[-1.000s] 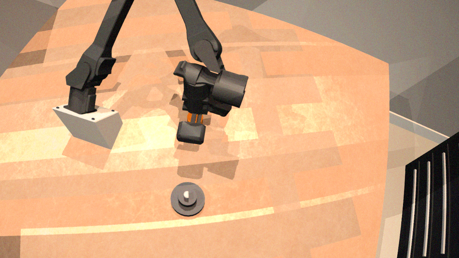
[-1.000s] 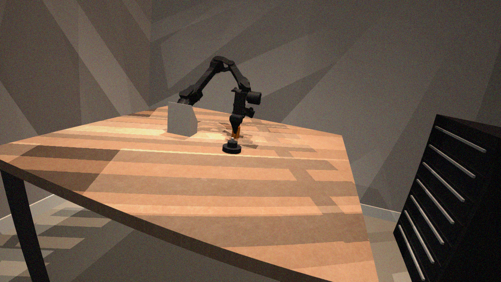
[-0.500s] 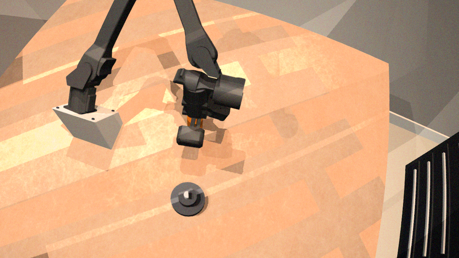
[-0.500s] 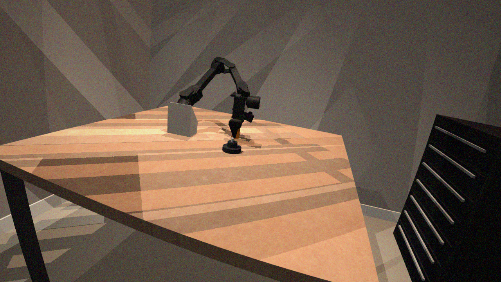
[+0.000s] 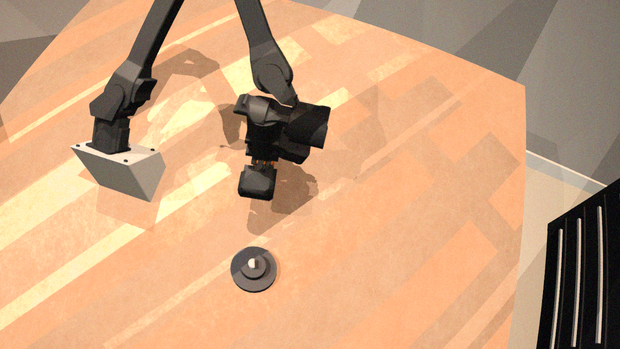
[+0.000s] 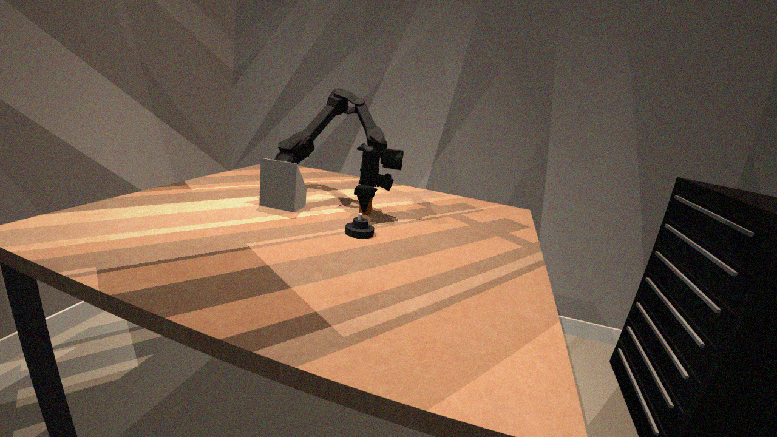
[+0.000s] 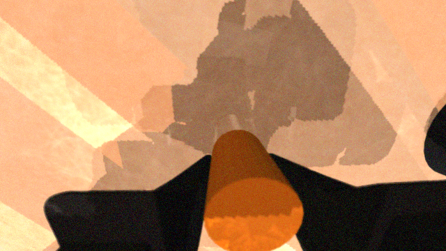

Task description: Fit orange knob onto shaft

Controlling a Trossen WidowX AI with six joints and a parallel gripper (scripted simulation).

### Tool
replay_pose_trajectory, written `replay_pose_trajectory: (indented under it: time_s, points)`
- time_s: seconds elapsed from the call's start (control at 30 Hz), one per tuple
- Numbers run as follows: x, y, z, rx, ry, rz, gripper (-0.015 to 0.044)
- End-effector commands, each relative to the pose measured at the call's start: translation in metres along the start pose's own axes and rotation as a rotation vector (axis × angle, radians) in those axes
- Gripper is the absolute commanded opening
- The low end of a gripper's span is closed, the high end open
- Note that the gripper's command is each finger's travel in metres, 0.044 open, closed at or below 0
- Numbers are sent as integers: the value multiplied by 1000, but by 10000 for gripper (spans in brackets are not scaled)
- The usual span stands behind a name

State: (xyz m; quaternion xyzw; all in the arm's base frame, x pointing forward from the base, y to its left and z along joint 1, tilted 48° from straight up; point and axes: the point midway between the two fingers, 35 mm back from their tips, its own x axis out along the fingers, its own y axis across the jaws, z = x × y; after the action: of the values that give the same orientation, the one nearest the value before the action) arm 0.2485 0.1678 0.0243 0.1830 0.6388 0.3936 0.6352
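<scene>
The orange knob [image 5: 271, 163] [image 6: 369, 206] [image 7: 254, 202] is an upright cylinder, apparently standing on the table. My gripper [image 5: 260, 168] [image 6: 364, 210] [image 7: 238, 160] points down and is shut on it, with a black finger against each side in the wrist view. The knob's underside and hole are hidden. The round dark pedestal [image 5: 242, 282] [image 6: 359, 232] stands in front of the knob in the exterior view, and part of it shows at the right edge of the wrist view [image 7: 437, 148]. Its silver shaft [image 5: 252, 262] [image 6: 359, 216] points up, bare.
The arm's grey base block [image 5: 123, 173] [image 6: 282, 187] stands on the wooden table [image 5: 390, 260] [image 6: 434, 326], to the left of the gripper in the top and exterior views. A black drawer cabinet [image 5: 607, 225] [image 6: 722, 304] stands beyond the table's right edge.
</scene>
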Motion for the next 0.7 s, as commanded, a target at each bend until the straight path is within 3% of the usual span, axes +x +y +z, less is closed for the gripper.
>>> replay_pose_trajectory:
  time_s: [0.0,0.17,0.67]
  points:
    - [0,0,0,4,-1,3,138]
    - [-7,-2,1,7,1,-7,6]
    - [-93,-8,6,12,11,-26,0]
